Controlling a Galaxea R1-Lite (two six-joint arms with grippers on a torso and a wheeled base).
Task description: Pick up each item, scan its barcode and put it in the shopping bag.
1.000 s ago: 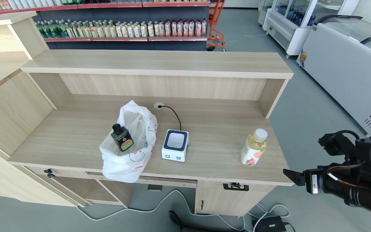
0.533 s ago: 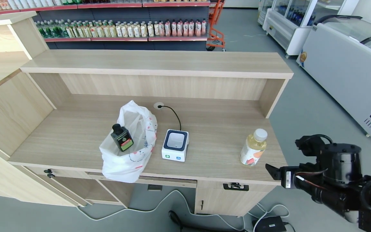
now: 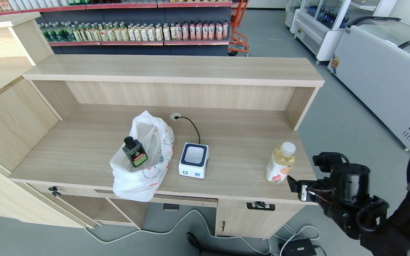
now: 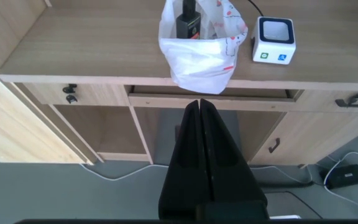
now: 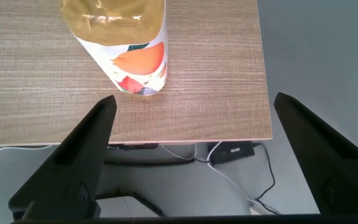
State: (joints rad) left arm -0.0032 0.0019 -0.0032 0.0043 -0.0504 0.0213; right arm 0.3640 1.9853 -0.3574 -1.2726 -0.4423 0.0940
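My right gripper (image 5: 194, 99) hangs jaws wide at 5 o'clock of the bottle (image 3: 280, 163), not touching it. My left gripper (image 4: 199, 106) has its jaws pressed together. On the counter (image 3: 233, 138), the bag (image 3: 142, 174) sits at 9 o'clock of the scanner (image 3: 193, 160) and the bottle at 3.

white bag (image 3: 137, 183), pale yellow bottle (image 3: 280, 163)

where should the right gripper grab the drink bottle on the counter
Grip the drink bottle by its labelled body at mid-height. It stands upright, round, nothing beside it, so come level from the front right corner of the counter, where the right gripper faces it, fingers open.
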